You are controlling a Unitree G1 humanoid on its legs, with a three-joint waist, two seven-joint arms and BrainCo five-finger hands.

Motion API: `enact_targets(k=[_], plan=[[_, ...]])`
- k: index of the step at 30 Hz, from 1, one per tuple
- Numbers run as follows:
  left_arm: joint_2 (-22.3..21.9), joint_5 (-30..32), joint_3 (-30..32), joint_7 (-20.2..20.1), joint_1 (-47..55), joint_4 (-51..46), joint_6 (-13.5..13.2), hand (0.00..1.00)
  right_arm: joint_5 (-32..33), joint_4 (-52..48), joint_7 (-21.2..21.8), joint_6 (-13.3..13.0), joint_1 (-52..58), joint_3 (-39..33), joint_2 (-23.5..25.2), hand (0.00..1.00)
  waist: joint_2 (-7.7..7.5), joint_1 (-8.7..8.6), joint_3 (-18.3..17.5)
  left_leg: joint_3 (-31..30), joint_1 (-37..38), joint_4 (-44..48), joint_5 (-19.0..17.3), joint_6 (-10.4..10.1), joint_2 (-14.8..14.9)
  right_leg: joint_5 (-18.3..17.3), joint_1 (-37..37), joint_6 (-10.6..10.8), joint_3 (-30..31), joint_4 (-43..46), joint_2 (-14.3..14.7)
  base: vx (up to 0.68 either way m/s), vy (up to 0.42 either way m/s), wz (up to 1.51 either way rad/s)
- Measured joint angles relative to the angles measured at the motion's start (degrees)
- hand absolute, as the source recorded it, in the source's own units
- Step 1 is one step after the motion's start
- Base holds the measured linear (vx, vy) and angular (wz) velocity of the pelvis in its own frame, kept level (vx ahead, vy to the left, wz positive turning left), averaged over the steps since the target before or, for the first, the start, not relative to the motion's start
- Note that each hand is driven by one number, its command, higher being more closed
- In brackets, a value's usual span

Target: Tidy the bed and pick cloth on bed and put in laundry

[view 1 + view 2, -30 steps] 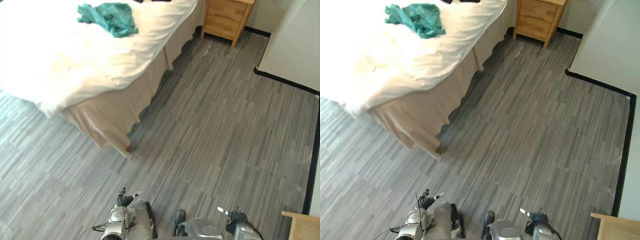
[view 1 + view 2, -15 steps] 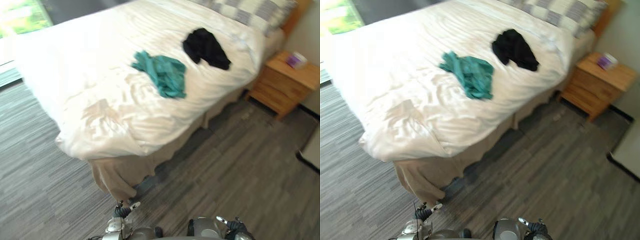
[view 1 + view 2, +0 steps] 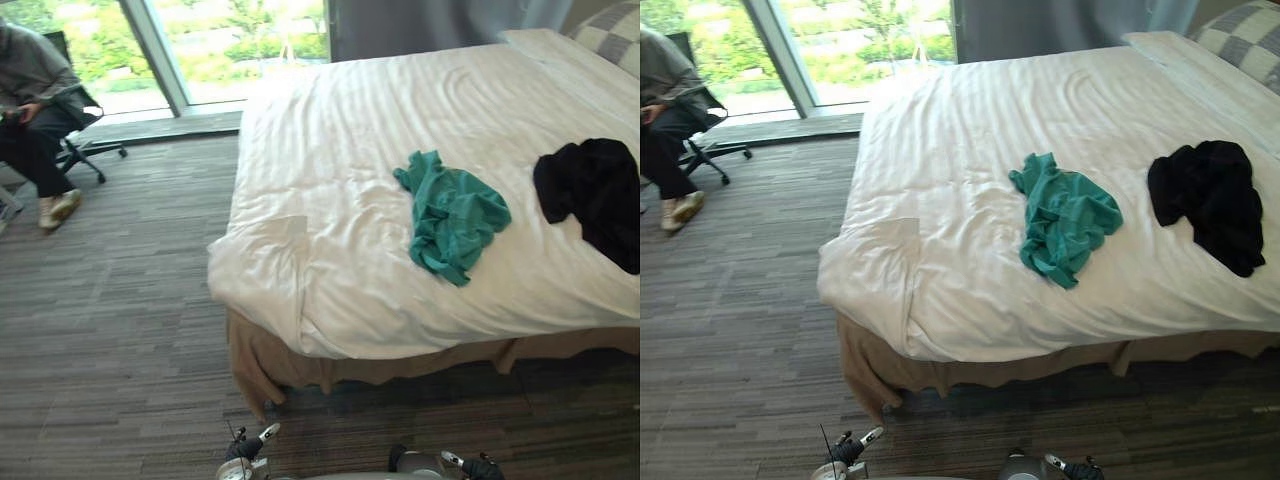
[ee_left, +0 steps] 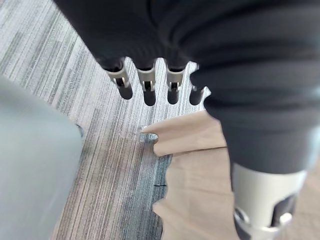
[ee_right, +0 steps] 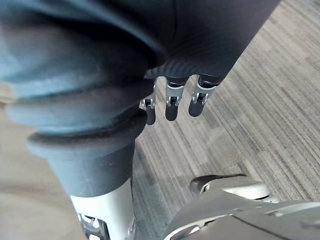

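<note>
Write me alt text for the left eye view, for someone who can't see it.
A white bed holds a crumpled teal cloth and, apart to its right, a black cloth. A person sits on a chair by the window at upper left; the robot's left hand and right hand hang open at the bottom edge.

A person (image 3: 28, 85) sits on a black office chair (image 3: 80, 150) beside the tall window (image 3: 250, 40), shoes resting on the grey striped floor (image 3: 110, 320).
</note>
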Motion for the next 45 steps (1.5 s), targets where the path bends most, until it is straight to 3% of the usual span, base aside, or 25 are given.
enact_targets(k=[5,9,10,15,18,20,26,29,33,36,40,45], plan=[[1.0,-11.7,1.3,0.9,0.0,-0.1,-0.4,0.00,1.8,0.1,-1.1,0.0,0.5,-1.9,0.4,0.00,-0.05,-0.20,-0.3,1.7,-0.2,-4.0,0.7,-0.4,-0.6,5.3,1.4,0.8,-0.7,-7.0,0.4,-0.13,0.040,0.08],[4.5,-19.1,11.2,1.4,-1.8,-2.2,-0.6,0.00,2.4,-0.1,-1.2,-0.1,2.4,-4.3,1.8,0.00,-0.24,-1.56,-0.2,4.1,-0.6,-5.0,-1.9,-0.3,-0.6,10.3,4.0,0.9,-0.2,-14.6,1.2,-0.15,0.047,0.04],[6.9,-21.5,14.8,1.6,-2.4,-3.2,-0.7,0.00,3.0,-0.3,-1.2,-0.3,3.2,-4.4,2.1,0.00,-1.10,-1.56,-0.7,5.0,-0.6,-4.6,-2.2,-0.1,-1.2,11.9,4.5,0.9,1.1,-17.0,1.2,-0.15,0.025,-0.36],[16.1,-28.9,21.7,3.8,-9.7,-4.3,-3.2,0.00,3.8,-1.8,-1.3,-0.6,6.5,-4.4,2.0,0.00,-0.53,-2.27,-0.8,5.7,-1.4,-4.2,-2.6,0.1,-1.0,12.4,3.3,0.6,1.9,-17.0,1.0,-0.11,-0.005,-0.14],[20.6,-31.6,21.5,5.2,-16.3,-4.5,-4.2,0.00,4.5,-2.1,-1.5,-0.7,7.5,-4.2,1.6,0.00,0.30,-3.09,-1.0,5.3,-1.9,-4.6,-2.6,0.0,-1.0,12.7,2.8,0.3,0.8,-17.0,1.4,-0.04,-0.034,0.07],[24.2,-31.8,20.8,6.5,-22.0,-4.5,-4.4,0.00,6.0,-3.0,-1.6,-0.9,7.6,-3.7,0.8,0.00,1.71,-3.26,-0.8,5.3,-2.2,-5.2,-2.6,0.0,-0.6,12.7,2.3,0.3,0.8,-17.0,2.0,0.00,-0.043,-0.02],[34.0,-28.3,11.8,10.0,-34.7,-9.5,-5.5,0.00,8.5,-4.2,-1.7,-1.1,8.7,-2.7,0.7,0.00,2.70,-3.37,-1.0,2.9,-2.3,-5.3,-2.4,-0.2,-0.2,12.5,2.4,0.1,0.7,-16.9,2.9,0.05,0.003,0.01],[36.8,-20.4,7.2,11.5,-40.4,-11.3,-5.4,0.00,9.0,-4.3,-1.6,-1.7,9.2,-2.7,0.8,0.00,2.78,-3.47,-1.1,2.7,-2.3,-5.3,-1.7,-0.6,-0.5,12.4,2.5,0.4,0.8,-16.7,2.6,0.10,0.053,0.03],[39.6,-8.3,-1.2,12.7,-49.9,-10.6,-3.0,0.00,10.1,-4.3,-1.0,-2.2,9.1,-2.7,0.8,0.00,2.90,-3.99,-0.9,2.8,-2.3,-5.4,-1.4,-1.0,-1.5,12.6,2.3,0.3,1.0,-16.7,1.7,0.10,0.060,0.06],[40.8,-4.8,-4.8,12.9,-55.8,-8.9,-2.2,0.00,10.1,-4.1,-1.0,-2.2,7.8,-2.7,0.9,0.00,2.56,-4.73,-0.4,3.1,-3.6,-5.2,-1.4,-1.0,-2.0,12.6,1.0,0.3,1.6,-16.7,1.2,0.02,0.029,-0.05],[41.8,-1.6,-9.1,12.3,-66.5,-5.0,-1.3,0.00,10.1,-4.3,-1.0,-2.4,2.8,-2.4,1.1,0.00,2.02,-5.14,4.8,5.8,-6.4,-3.8,-1.3,-0.9,-2.5,13.1,-4.1,0.6,4.9,-14.3,0.8,-0.06,0.004,-0.33],[42.0,-0.4,-11.4,9.8,-73.1,-1.3,-0.2,0.00,10.1,-4.9,-1.1,-2.9,1.6,-0.2,1.6,0.00,0.74,-7.10,10.2,6.7,-9.9,-3.1,-1.3,-0.8,-2.5,13.7,-8.7,-0.1,6.2,-13.0,0.9,-0.09,-0.035,-0.15]])
